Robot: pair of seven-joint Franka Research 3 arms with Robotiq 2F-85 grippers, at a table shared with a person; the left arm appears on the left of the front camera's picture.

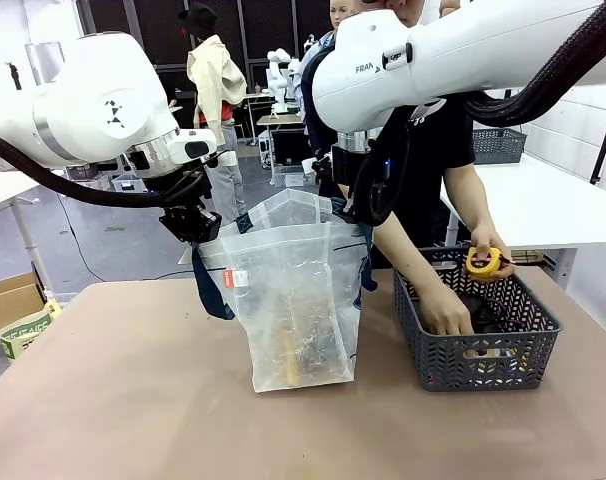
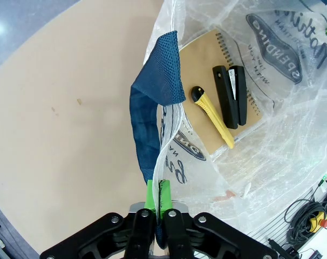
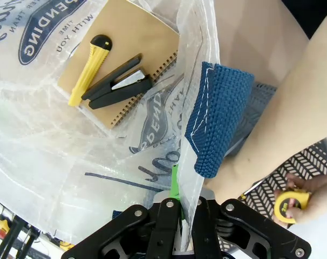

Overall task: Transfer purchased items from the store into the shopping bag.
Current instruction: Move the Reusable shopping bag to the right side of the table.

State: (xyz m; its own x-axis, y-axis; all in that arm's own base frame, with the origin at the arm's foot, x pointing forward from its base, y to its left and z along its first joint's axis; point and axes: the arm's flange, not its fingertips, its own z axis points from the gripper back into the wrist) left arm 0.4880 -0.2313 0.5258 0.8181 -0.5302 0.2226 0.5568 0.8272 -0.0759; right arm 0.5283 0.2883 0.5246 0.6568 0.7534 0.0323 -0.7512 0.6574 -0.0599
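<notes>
The translucent shopping bag (image 1: 298,300) stands upright mid-table, its mouth held wide. My left gripper (image 1: 196,228) is shut on the bag's left rim (image 2: 162,162) beside a navy strap (image 2: 152,108). My right gripper (image 3: 179,197) is shut on the opposite rim next to the other strap (image 3: 217,118). A tan spiral notebook (image 2: 206,59), a yellow utility knife (image 2: 213,116) and a black stapler (image 2: 232,94) lie at the bottom of the bag. The dark grey basket (image 1: 478,365) sits to the right. One hand of the person (image 1: 445,318) reaches into it. The other hand holds a yellow tape measure (image 1: 483,262) above it.
A cardboard box (image 1: 8,300) and a green-white pack (image 1: 23,330) sit off the table's left edge. Behind the person, a white table (image 1: 553,205) carries a second grey basket (image 1: 498,145). Bare tan tabletop (image 1: 113,400) lies in front of and left of the bag.
</notes>
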